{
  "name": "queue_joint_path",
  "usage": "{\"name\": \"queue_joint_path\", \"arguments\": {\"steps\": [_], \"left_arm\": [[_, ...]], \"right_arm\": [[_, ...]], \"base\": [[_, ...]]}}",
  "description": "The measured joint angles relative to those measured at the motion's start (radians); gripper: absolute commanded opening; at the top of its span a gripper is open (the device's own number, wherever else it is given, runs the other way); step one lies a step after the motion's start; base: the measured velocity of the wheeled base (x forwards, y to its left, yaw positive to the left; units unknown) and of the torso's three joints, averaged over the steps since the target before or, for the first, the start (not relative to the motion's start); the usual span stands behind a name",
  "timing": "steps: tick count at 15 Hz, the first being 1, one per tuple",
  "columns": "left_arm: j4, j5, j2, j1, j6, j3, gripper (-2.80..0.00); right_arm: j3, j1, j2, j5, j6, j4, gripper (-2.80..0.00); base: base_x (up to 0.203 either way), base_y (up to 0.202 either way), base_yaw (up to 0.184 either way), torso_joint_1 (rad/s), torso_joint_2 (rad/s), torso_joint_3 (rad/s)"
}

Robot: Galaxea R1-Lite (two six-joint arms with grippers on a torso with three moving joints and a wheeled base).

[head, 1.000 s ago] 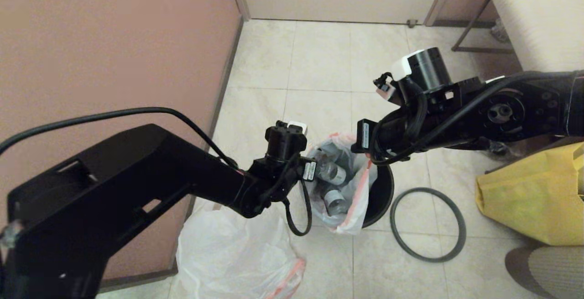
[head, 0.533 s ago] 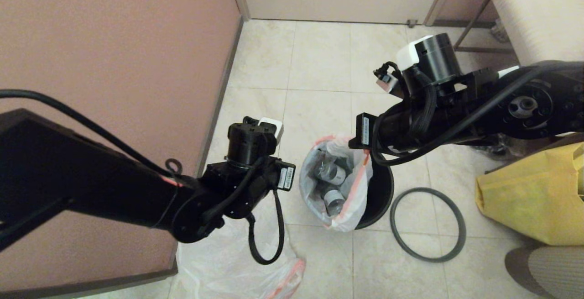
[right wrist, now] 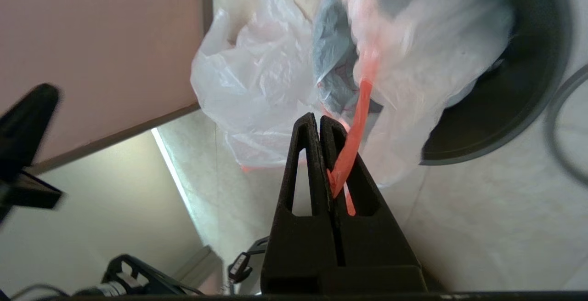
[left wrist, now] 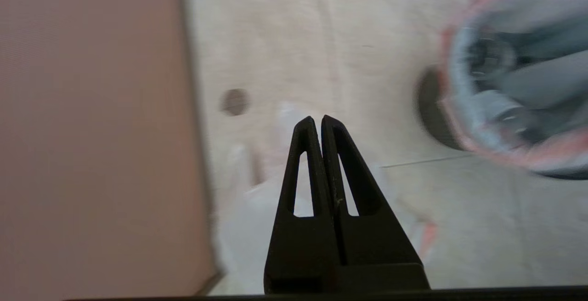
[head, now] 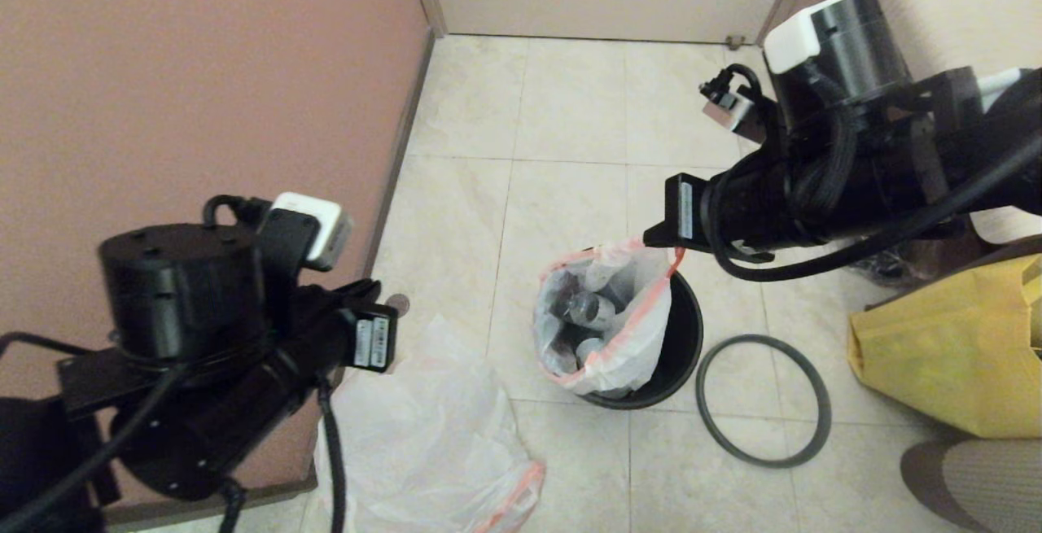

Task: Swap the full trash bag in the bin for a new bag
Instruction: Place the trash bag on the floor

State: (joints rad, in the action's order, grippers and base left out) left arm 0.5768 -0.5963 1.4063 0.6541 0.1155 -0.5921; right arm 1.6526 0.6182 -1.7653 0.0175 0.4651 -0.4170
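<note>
Right wrist view: our right gripper [right wrist: 320, 124] is clamped on the orange drawstring of the full trash bag [right wrist: 427, 39], band running taut up to the bag mouth. Bag sits partly raised in the bin [head: 680, 350], bottles visible inside. Our left gripper [left wrist: 318, 124] has just snapped closed on nothing and pulled back from the bag toward the wall, now over the new bag [head: 423, 443] on the floor. Grey hoop [head: 763, 399] lies beside the bin. We judge lift-out now rests on the right arm alone.
</note>
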Motion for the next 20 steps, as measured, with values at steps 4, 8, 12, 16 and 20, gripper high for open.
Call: {"name": "queue_joint_path", "arguments": {"steps": [4,8,12,16,20], "left_arm": [[-0.003,-0.012,-0.209,-0.096,0.015,0.124,-2.80],[-0.001,-0.010,-0.375,-0.289,0.015,0.182,-2.80],[-0.002,-0.013,-0.524,-0.490,0.010,0.257,-2.80],[-0.023,-0.009,-0.693,-0.572,0.004,0.384,-2.80],[-0.047,-0.001,-0.841,-0.585,-0.011,0.502,-2.80]], "right_arm": [[0.052,0.006,0.080,-0.083,-0.061,-0.046,-2.80],[0.218,-0.018,0.133,-0.105,-0.083,-0.154,-2.80],[0.319,-0.089,0.170,-0.174,-0.188,-0.155,-2.80],[0.326,-0.132,0.208,-0.281,-0.305,-0.038,-2.80],[0.326,-0.196,0.245,-0.320,-0.367,0.023,-2.80]], "base": [[0.000,0.000,0.000,0.000,0.00,0.000],[0.000,0.000,0.000,0.000,0.00,0.000],[0.000,0.000,0.000,0.000,0.00,0.000],[0.000,0.000,0.000,0.000,0.00,0.000],[0.000,0.000,0.000,0.000,0.00,0.000]]}}
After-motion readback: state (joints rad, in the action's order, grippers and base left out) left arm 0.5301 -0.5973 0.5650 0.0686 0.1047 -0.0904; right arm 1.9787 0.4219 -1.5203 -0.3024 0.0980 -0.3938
